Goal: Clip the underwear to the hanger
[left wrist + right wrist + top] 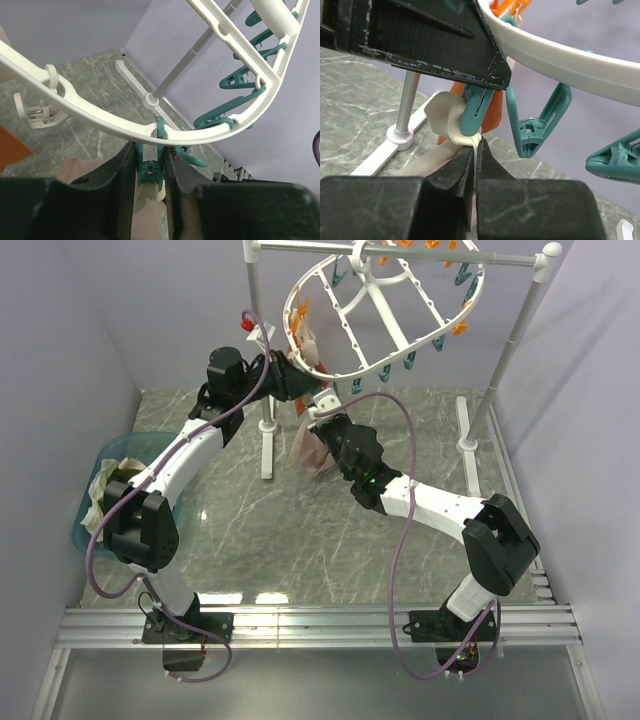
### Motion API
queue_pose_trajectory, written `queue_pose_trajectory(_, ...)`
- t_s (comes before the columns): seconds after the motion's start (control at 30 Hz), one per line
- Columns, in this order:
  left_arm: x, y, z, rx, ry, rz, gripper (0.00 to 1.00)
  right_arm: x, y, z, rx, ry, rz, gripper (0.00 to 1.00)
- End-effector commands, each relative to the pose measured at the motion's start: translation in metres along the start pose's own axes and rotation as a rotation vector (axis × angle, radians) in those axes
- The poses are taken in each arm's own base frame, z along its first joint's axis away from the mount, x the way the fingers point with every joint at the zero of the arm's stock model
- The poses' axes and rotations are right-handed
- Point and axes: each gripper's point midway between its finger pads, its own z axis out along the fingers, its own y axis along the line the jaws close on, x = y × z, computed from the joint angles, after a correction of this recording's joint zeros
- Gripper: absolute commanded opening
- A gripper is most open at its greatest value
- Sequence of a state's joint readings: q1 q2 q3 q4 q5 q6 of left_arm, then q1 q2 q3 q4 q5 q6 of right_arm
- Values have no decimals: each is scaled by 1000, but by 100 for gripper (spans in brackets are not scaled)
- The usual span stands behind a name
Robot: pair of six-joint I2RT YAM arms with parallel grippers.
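The white oval hanger [340,310] hangs from the stand rail, with teal and orange pegs round its rim. The pinkish-beige underwear [310,455] droops below its near left rim. My left gripper [298,385] reaches up under the rim [100,122], its pads lying against the two handles of a teal peg [150,170]. In the right wrist view that peg [475,112] bites the pale waistband [445,117]. Just beneath the peg, my right gripper [476,145] is shut on the waistband edge. The left fingers [420,35] fill the top of that view.
A rust-orange garment [495,112] hangs behind the peg. More teal pegs [540,130] dangle to the right of it. The white pole stand [520,330] carries the hanger, and its base bar [267,440] lies on the marble table. A blue basket [120,455] of cloth sits at the left.
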State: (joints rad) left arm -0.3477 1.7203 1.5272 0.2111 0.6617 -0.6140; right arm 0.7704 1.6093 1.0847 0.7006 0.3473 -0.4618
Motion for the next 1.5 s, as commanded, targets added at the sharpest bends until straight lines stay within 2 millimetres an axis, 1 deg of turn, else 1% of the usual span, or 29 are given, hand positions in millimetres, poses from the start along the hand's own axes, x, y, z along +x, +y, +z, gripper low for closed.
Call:
queue_pose_trajectory(0.0,-15,-9,0,26,-14,19,30,-28,-14,9,44,-69,39,0)
queue_pose_trajectory(0.1,-19,-7,0,23,-21,19,33,-28,-14,10,44,-69,38,0)
queue_pose_trajectory(0.13,-21,-6,-1,21,-26,22,35,-28,-14,10,44,-69,39,0)
queue_pose_trajectory(0.4,-34,-5,-1,37,-43,30,39,-30,-16,15,47,-69,34,0)
queue_pose_trajectory(0.57,-40,-6,0,52,-50,27,42,-35,-24,21,64,-76,30,0)
queue_pose_trajectory(0.7,-42,-7,1,67,-45,28,48,-34,-26,25,68,-71,26,0)
queue_pose_trajectory(0.73,-42,-7,1,69,-45,29,49,-37,-27,25,69,-77,26,0)
queue_pose_trajectory(0.87,-46,-7,1,70,-50,31,55,-35,-29,28,72,-75,18,0)
queue_pose_trajectory(0.9,-47,-6,1,69,-50,30,58,-36,-28,28,69,-76,18,0)
queue_pose_trajectory(0.97,-49,-6,1,67,-50,25,60,-35,-28,28,66,-77,16,0)
queue_pose_trajectory(1.03,-51,-5,0,63,-57,19,65,-34,-27,29,63,-74,16,0)
queue_pose_trajectory(1.2,-58,-5,-10,50,-85,19,73,-35,-25,29,49,-76,17,0)
queue_pose_trajectory(1.33,-57,-7,-18,45,-95,6,75,-34,-24,27,36,-71,17,0)
queue_pose_trajectory(1.37,-55,-9,-22,45,-96,4,76,-34,-25,26,37,-69,18,0)
queue_pose_trajectory(1.4,-56,-8,-25,41,-106,10,76,-33,-24,25,31,-67,21,1)
queue_pose_trajectory(1.43,-50,-5,-28,28,-102,-7,77,-34,-24,23,27,-67,22,8)
queue_pose_trajectory(1.47,-55,-9,-36,24,-119,1,77,-34,-23,22,23,-64,23,10)
